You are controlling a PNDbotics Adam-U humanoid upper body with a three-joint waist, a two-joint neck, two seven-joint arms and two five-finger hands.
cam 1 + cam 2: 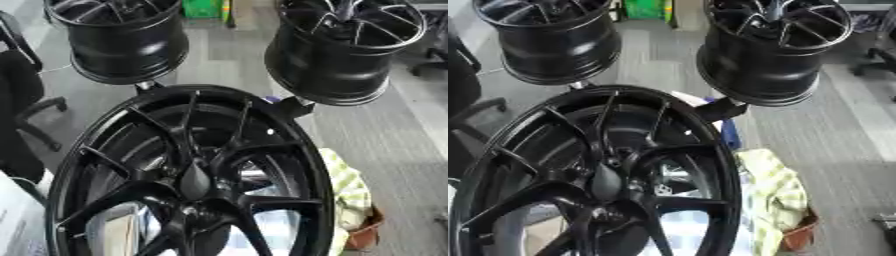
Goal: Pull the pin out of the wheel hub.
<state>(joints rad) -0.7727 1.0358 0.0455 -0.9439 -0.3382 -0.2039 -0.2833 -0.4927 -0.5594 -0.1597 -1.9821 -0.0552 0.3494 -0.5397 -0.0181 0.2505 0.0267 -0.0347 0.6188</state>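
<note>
A black wheel hub (188, 175) is filling the view, spokes facing up for access; the pin is possibly at center. Neither robot hand is showing, so state unknown.

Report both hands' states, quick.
Left hand: not in view.
Right hand: not in view.
Only the black wheel fills the foreground.

The near wheel hub (188, 175) runs off the bottom edge; its centre shows a pin

Workshop: black wheel rims (337, 55) on stands
</note>
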